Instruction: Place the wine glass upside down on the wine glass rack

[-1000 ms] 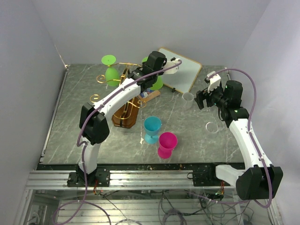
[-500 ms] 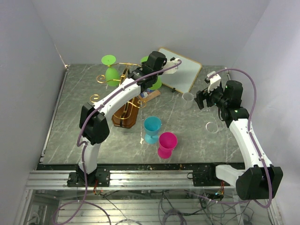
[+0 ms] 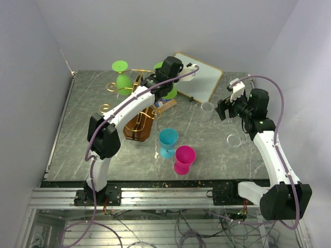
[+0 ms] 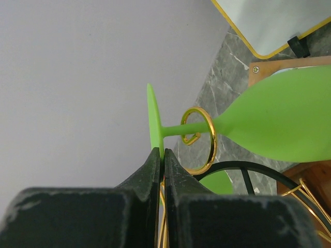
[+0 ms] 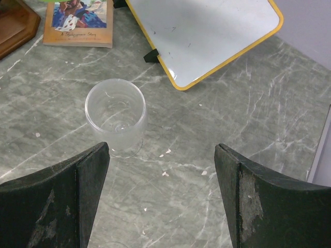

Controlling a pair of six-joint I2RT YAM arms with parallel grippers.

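Note:
A green wine glass (image 4: 279, 116) lies sideways in the left wrist view, its stem running through a gold scroll ring (image 4: 204, 139) of the wine glass rack. My left gripper (image 4: 162, 152) is shut on the rim of that glass's flat foot (image 4: 153, 116). In the top view my left gripper (image 3: 164, 77) is above the rack (image 3: 138, 72), whose brown wooden base (image 3: 138, 128) stands on the table, and the glass's bowl (image 3: 174, 93) shows beside the gripper. A second green glass (image 3: 122, 78) hangs upside down on the rack's left. My right gripper (image 5: 163, 150) is open and empty.
A clear stemless glass (image 5: 115, 114) stands upright just ahead of my right gripper's left finger; it also shows in the top view (image 3: 207, 108). A white tilted board (image 3: 199, 82), a booklet (image 5: 78, 23), a blue glass (image 3: 168, 142), a pink glass (image 3: 184, 158) and another clear glass (image 3: 234, 140) stand around.

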